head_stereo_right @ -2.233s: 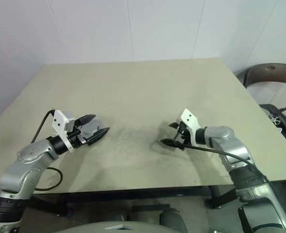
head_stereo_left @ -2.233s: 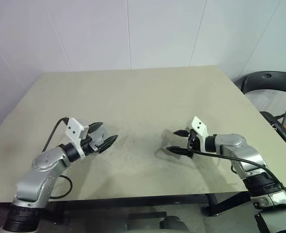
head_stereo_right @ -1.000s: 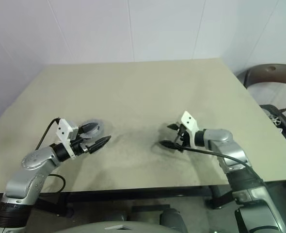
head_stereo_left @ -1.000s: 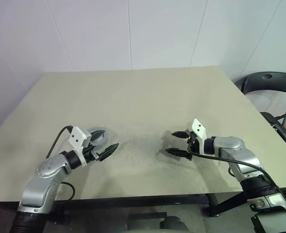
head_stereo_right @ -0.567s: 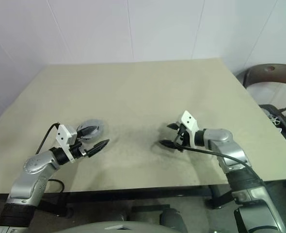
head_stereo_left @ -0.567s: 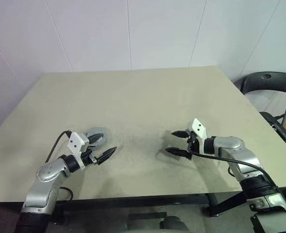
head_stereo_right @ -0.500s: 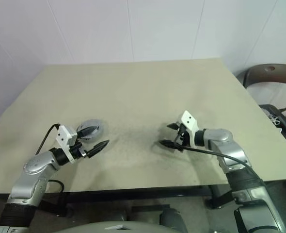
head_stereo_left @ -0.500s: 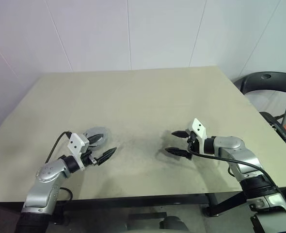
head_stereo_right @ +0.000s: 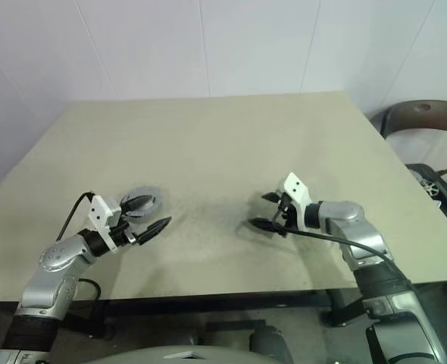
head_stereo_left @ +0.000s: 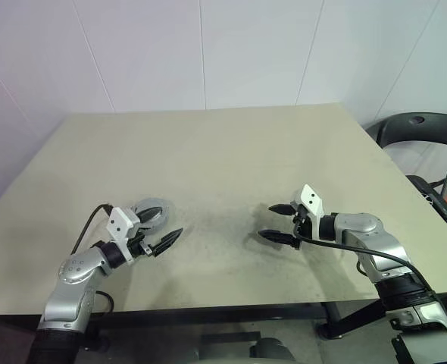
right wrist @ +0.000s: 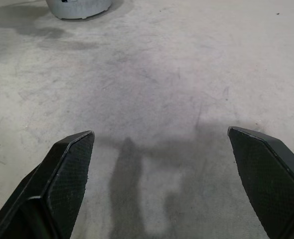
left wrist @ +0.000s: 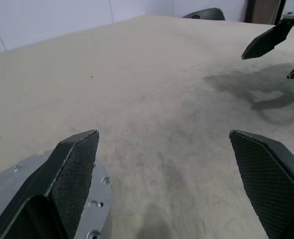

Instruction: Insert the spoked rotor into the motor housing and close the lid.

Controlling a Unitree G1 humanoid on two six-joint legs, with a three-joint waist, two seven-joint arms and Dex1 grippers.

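Left eye view first: where is the lid [head_stereo_left: 152,210] sitting?

– Toward the near left corner of the table [head_stereo_left: 223,144], in from both edges. It is a grey round piece. The right wrist view shows it as a short drum with a side wall [right wrist: 79,7], so I'd judge the lid rests on the motor housing. Whether the spoked rotor is seated under it I cannot tell.

And the grippers?

– The left gripper [head_stereo_left: 163,225] hangs right at it, fingers spread wide and gripping nothing. One black finger [left wrist: 72,169] overlaps the disc's near rim and the other is out over bare table toward the middle. The right gripper [head_stereo_left: 269,221] is well apart, nearer the near right corner, with its fingers also wide apart and empty. It tilts down over a bare stretch of table.

So what could go wrong from here?

– Mostly the finger beside the rim. If that arm swings toward the table's middle or dips, the finger could catch the edge and drag the whole drum along the table, or knock the lid askew if it is only resting loosely.

Anything else?

– If the lid is not fully seated, a sideways nudge could leave it cocked on the housing. Pressing on it then would jam it rather than close it. A lift straight up and clear of the disc looks the safer way to take the gripper off it, in my judgement
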